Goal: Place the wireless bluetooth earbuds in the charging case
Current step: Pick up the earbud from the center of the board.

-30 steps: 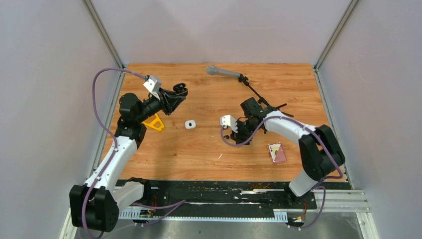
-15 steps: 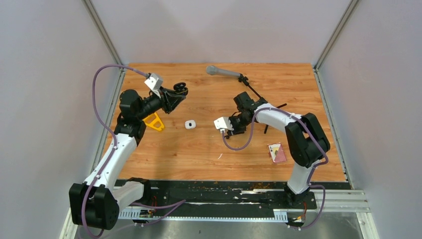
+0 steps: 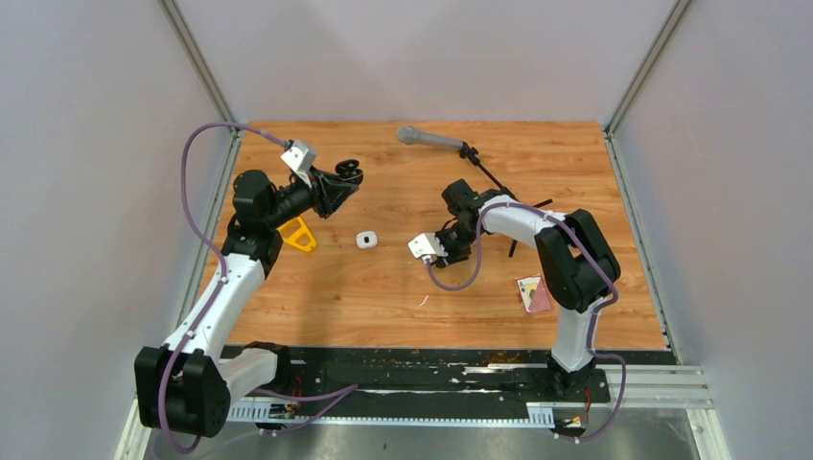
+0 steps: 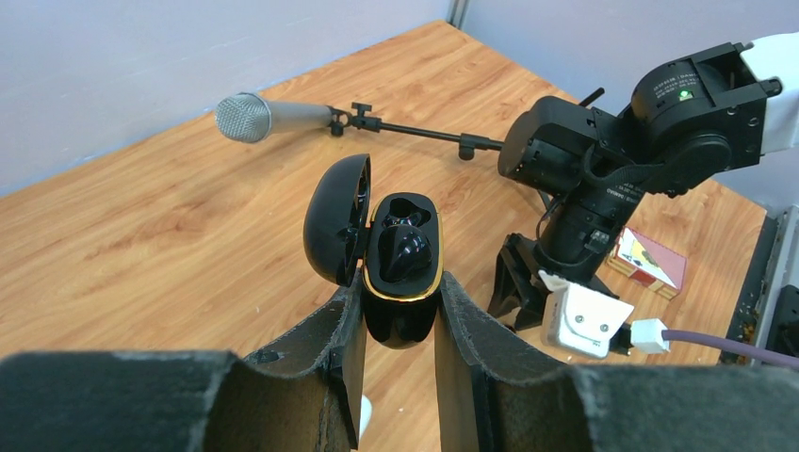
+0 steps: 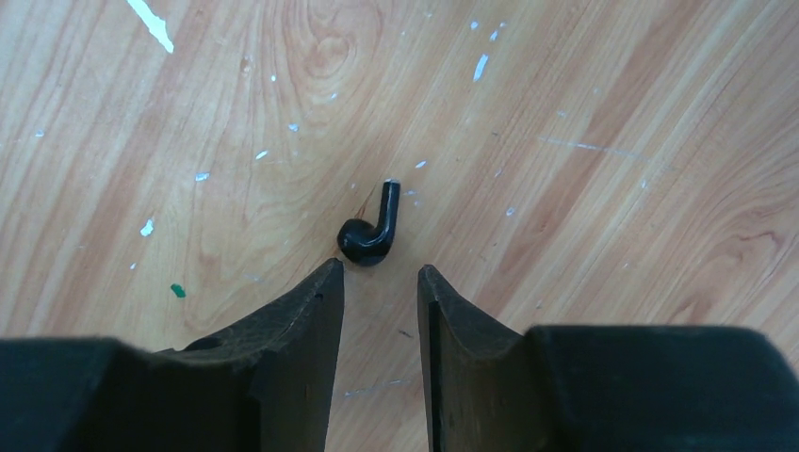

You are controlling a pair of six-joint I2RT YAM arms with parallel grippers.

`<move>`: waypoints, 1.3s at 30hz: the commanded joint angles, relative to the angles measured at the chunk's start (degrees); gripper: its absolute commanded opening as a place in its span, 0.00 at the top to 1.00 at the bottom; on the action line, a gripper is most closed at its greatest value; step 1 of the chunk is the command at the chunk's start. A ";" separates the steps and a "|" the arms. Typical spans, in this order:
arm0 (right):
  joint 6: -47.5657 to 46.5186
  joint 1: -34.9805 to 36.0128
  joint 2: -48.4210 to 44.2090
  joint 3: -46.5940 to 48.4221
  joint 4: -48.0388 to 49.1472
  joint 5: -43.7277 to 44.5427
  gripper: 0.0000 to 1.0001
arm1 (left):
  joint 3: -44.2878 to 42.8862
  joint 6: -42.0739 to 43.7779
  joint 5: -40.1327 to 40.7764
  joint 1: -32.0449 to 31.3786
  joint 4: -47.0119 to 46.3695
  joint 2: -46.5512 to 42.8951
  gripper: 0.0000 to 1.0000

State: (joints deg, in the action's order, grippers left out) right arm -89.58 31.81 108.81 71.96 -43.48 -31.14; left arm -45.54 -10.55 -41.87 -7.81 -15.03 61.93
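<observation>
right arm has folded in since a second ago: elbow pulled in from the right edge of the wood-grain table top (image 3: pixel 316 307), wrist shifted left and slightly toward the far side. left arm barely changed, and loose items sit where they were. right gripper (image 5: pixel 377 282) points down at the board, jaws narrowly parted with only bare wood in the gap. black short-stemmed plastic earbud (image 5: pixel 370 234) lies flat just past the fingertips, stem pointing away, untouched. left gripper (image 4: pixel 399 306) is up off the table at far left, clamped on the lower body of the glossy black charging case with a gold rim (image 4: pixel 403 282), lid hinged open to its left. something glossy black sits in the tray, can't tell if it's a bud or the moulding. grey-headed microphone on a thin black stand (image 3: pixel 431 139) lies along the far side, stand running close behind the right wrist. small white rounded-square case (image 3: pixel 365 240) sits between the arms, well apart from both. yellow plastic triangular frame (image 3: pixel 299 235) is beside the left forearm, pink-and-white card box (image 3: pixel 534 293) by the right elbow, thin white sliver (image 3: pixel 423 301) on the near side. wood is scuffed, with white paint flecks and one green one. plain grey walls on three sides, aluminium posts in the far corners.
</observation>
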 commanded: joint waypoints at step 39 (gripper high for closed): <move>27.26 1.60 1.38 22.00 -29.97 -11.77 0.93 | 2.78 7.13 -4.30 0.30 -4.92 1.33 1.00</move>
State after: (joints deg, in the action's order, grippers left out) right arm -72.93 34.04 114.13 88.38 -62.85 -34.65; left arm -44.82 -9.30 -42.33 -7.81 -16.38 62.06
